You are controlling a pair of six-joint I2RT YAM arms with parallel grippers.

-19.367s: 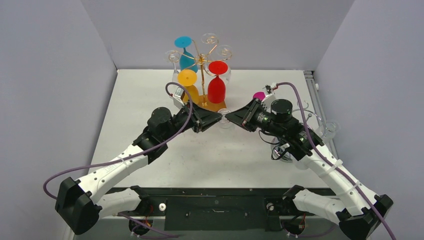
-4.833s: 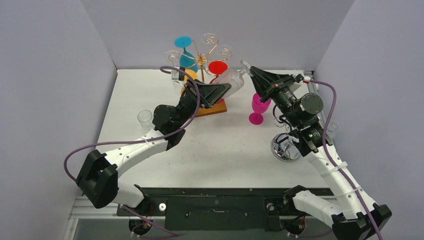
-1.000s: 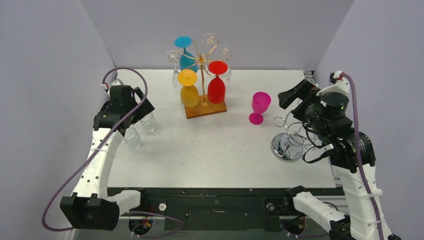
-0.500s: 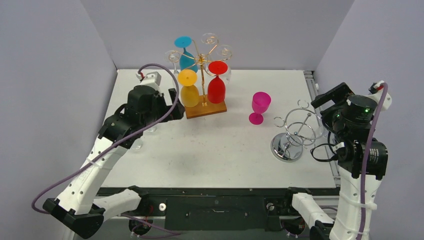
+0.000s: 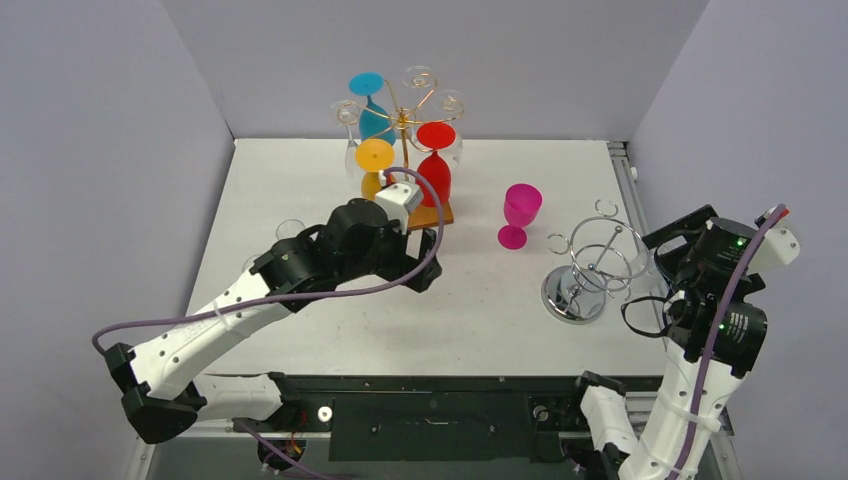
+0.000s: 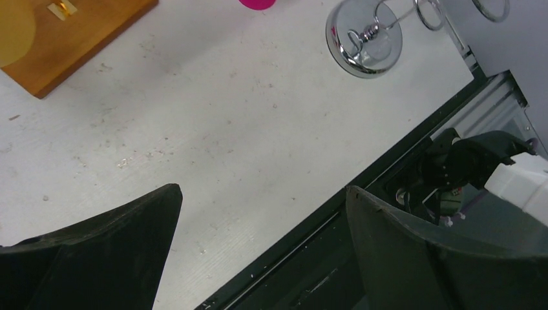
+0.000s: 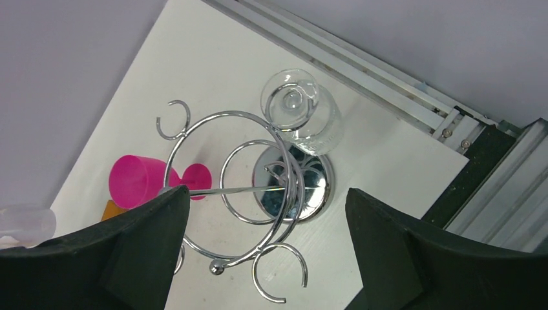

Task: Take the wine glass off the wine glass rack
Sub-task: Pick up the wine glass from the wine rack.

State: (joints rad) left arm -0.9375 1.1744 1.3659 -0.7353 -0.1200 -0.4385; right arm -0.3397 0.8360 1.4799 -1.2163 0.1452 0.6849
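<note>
Both left gripper point(image 6: 262, 194) and right gripper point(image 7: 265, 194) gape empty, poised for a pick; next the right, near the silver wine glass rack point(image 5: 441, 214), must reach its clear wine glass.

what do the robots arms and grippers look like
The left arm and right arm are white shells with black joints, each trailed by a purple cable. The fingers are broad matte black wedges; a green light glows on the right wrist.

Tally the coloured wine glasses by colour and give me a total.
blue glass: 1
yellow glass: 1
red glass: 1
pink glass: 1
Total: 4
</note>
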